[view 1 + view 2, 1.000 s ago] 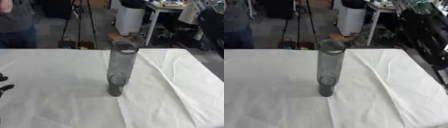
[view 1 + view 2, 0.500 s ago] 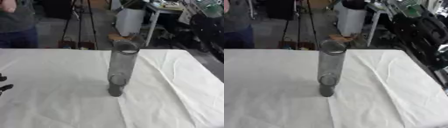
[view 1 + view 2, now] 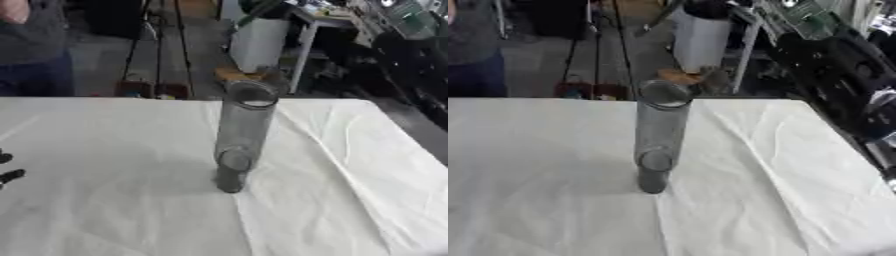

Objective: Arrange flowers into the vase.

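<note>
Fingertips of the robot's black left hand (image 3: pixel 9 175) show at the left edge, holding nothing; how far they are open cannot be told. Well apart from it, a tall clear glass cylinder vase (image 3: pixel 241 134) stands upright mid-bench on the creased white cloth-covered bench (image 3: pixel 105 200).

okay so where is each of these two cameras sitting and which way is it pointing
Left eye view: in the robot's head, looking down at the clear vase upright on the white tablecloth; fingertips of the left robot hand show at the left edge.
Right eye view: beside it in the head, facing the same way; no robot hand shows.
Shared: the vase, the cloth and the cluttered room beyond.
</note>
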